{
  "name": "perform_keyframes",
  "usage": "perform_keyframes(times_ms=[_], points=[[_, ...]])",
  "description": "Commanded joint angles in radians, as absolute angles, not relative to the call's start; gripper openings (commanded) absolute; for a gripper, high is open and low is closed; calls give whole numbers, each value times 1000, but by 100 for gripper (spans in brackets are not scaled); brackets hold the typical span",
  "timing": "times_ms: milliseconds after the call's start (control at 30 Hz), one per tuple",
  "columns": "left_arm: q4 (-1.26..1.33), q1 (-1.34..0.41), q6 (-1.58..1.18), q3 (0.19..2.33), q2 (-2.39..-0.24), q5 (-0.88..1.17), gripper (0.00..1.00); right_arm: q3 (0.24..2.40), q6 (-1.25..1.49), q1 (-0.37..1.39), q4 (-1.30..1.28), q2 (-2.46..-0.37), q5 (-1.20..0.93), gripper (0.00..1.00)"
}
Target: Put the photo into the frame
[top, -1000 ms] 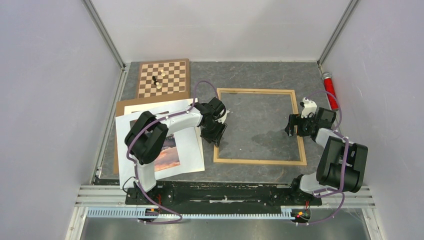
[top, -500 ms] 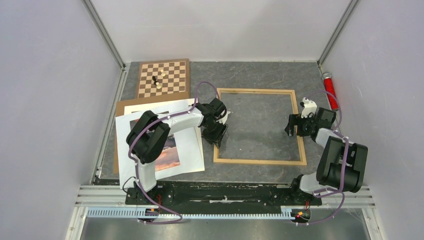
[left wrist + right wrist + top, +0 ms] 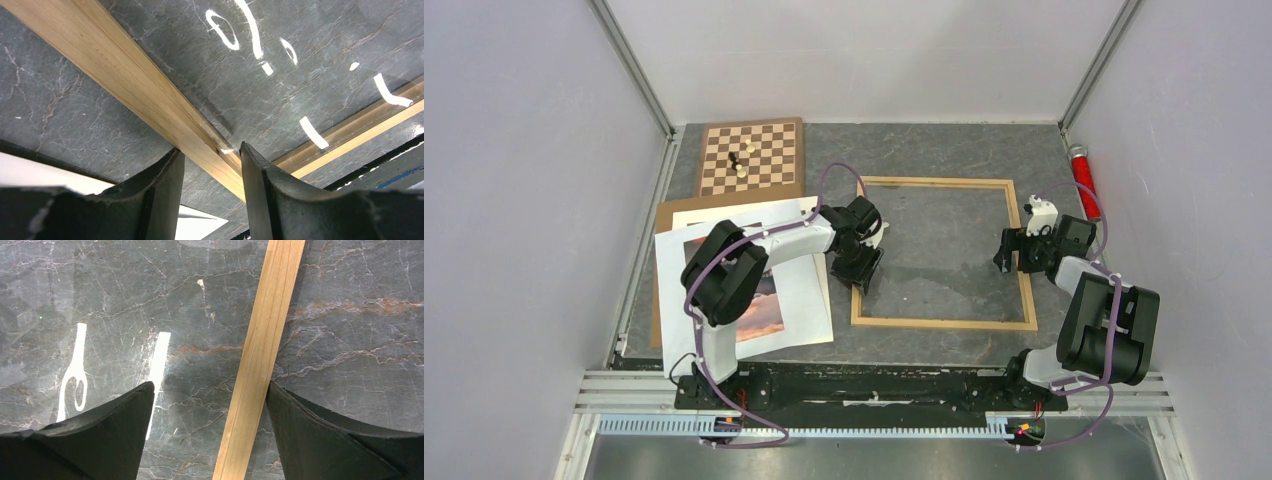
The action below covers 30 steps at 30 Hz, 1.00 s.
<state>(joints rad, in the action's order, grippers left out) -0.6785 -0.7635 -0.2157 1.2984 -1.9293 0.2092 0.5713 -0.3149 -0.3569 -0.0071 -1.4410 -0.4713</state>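
The frame (image 3: 944, 323) is a large, thin rectangle of pale natural wood with a narrow, straight-grained border. It lies flat in the middle of the worktop (image 3: 944, 150), a dark grey slab veined like marble. Inside the border a glossy clear pane throws back white streaks of light.

The photo (image 3: 764, 315) lies well to the left of the frame, flat on a white sheet (image 3: 804, 300). That sheet rests on another white sheet and a brown board (image 3: 666, 215). Its orange sky shows below the left arm (image 3: 774, 245), which crosses over and hides much of it. Behind the stack sits a checkered wooden chessboard (image 3: 769, 157) with a few small pieces on it. A red cylinder (image 3: 1082, 180) lies by the right wall.

The left arm reaches right from its base, forearm level and wrist bent down over the frame's left rail. The left jaws are half closed around that rail. In the wrist view the curved black fingers (image 3: 160, 190) sit on either side of the wood, not pinching it.

The right arm (image 3: 1109, 320) folds back at the elbow and points its wrist left and down at the frame's right rail. The right jaws are spread wide and straddle the rail. The wood runs just beside one finger (image 3: 320, 435), and the other finger stands well apart over the pane.
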Motion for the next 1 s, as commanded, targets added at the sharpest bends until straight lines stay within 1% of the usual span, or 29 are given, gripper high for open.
perform_keyframes(times_ms=[0,433,700,967], points=[[-638,-771,-249,1308,-1937,175,52,540,-298,-350,-98,-1478,-491,85],[-730,-698,-203,1474,-1876,211,54,549,-295,-350,-95,-1449,-497,85],[-736,-642,-196,1458,-1897,241,54,551,-304,-350,-113,-1403,-486,84],[-727,-635,-201,1447,-1936,259,54,560,-321,-350,-144,-1382,-510,84]])
